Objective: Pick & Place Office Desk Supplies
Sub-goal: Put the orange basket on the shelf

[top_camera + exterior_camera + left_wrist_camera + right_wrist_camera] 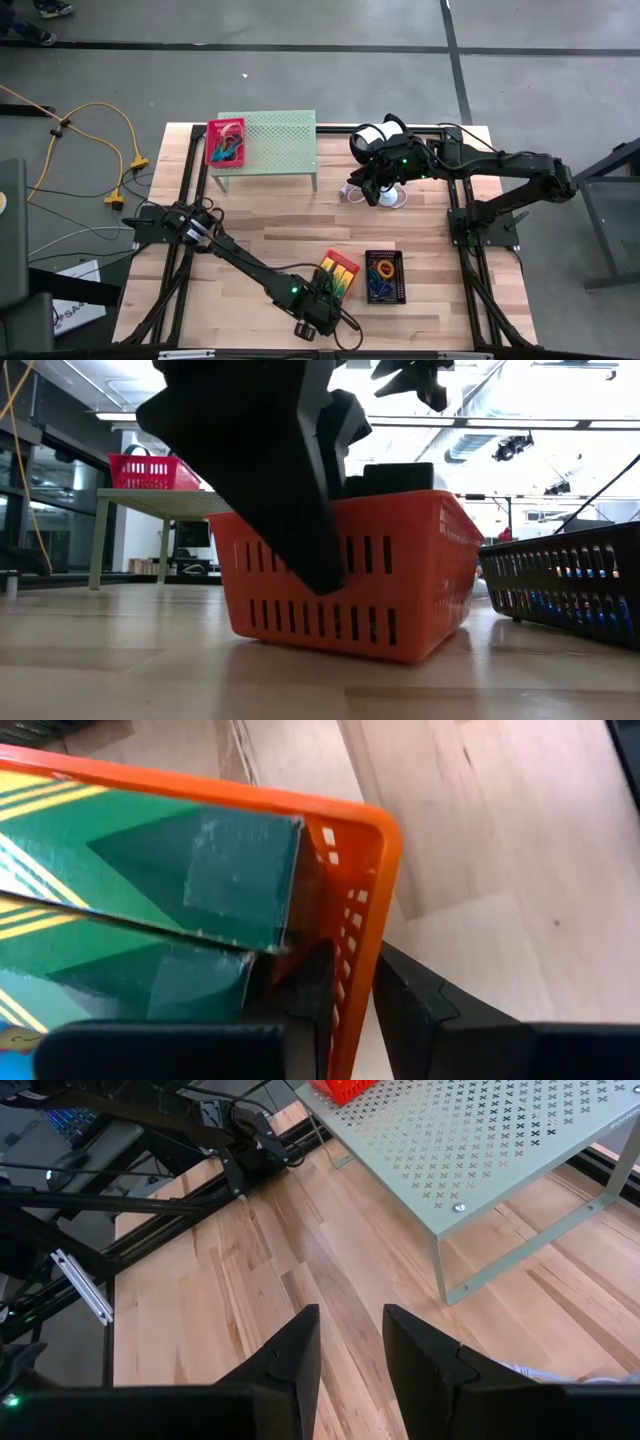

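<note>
An orange-red mesh basket (340,272) stands on the table near its front edge. Flat green packs (150,870) lie in it. My left gripper (352,960) is still part open around the basket's wall close to a corner; in the low view its dark body (290,490) covers the basket's left part (400,580). A black basket (384,276) with coloured loops stands to the right. Another red basket (225,141) sits on the pale-green perforated stand (275,140). My right gripper (350,1350) hangs open above the table by the stand, nothing between its fingers. My left gripper has the orange-red basket's slotted side wall (356,935) between its fingers, just below the rounded corner of the rim. One finger (310,995) is inside beside the green packs, the other (420,1010) outside. The fingers come steeply from above. The basket's bottom rests on the table.
A white round device (393,198) lies on the table under my right arm. Black frame rails (460,230) run along the table's left and right sides. Bare wood (280,220) lies between the stand and the two front baskets.
</note>
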Robot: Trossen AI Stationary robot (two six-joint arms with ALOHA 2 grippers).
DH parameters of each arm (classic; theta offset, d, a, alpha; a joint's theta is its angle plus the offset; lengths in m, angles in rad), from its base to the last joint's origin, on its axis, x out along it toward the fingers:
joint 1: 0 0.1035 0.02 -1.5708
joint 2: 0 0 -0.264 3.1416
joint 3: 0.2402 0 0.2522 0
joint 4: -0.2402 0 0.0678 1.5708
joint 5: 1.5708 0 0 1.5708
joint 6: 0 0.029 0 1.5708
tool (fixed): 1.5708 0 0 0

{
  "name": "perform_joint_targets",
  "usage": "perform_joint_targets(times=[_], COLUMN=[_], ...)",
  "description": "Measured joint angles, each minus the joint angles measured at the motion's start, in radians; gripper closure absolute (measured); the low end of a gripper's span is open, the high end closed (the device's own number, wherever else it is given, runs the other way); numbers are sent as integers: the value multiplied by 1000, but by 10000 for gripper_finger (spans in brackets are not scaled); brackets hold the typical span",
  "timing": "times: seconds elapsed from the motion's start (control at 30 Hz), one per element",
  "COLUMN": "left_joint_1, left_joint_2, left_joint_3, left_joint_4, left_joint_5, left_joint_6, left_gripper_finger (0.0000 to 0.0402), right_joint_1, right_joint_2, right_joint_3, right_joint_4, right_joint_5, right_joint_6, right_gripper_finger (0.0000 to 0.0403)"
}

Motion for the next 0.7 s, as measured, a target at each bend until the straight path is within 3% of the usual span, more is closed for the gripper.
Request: perform_joint_targets(times=[0.7], left_joint_1=[-13], left_joint_2=[18], left_joint_3=[-1], left_joint_4=[-26], left_joint_5=[-10], left_joint_6=[155], left_gripper_finger=[342], right_joint_1=[0], right_joint_2=[0], right_joint_3=[0], right_joint_4=[0], right_joint_5=[0], right_joint_6=[0], right_gripper_finger=[304])
